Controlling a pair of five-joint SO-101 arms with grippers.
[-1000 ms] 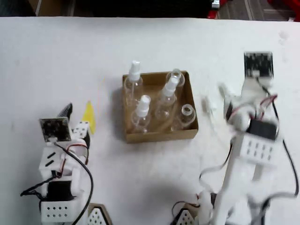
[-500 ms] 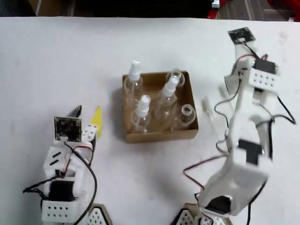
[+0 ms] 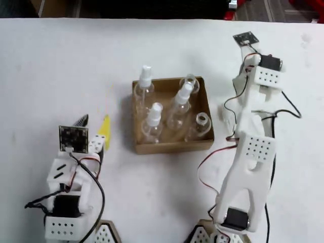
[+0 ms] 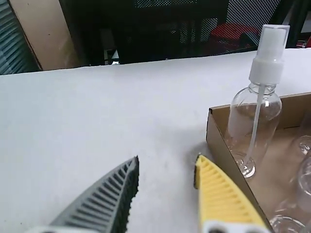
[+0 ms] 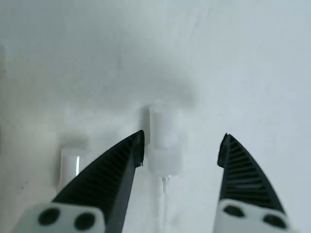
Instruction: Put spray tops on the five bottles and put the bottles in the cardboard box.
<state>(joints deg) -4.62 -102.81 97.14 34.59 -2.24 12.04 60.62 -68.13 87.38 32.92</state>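
The right hand hangs open astride a loose spray top lying on the bench near the cardboard box, which holds five bottles, three capped, while the left hand sits open off the box's opposite side.

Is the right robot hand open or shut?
Open. The right gripper has its fingers apart, with a spray top lying between them.

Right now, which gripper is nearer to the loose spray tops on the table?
Right. The right gripper hangs open directly over one spray top; the left gripper sits across the cardboard box from them, open.
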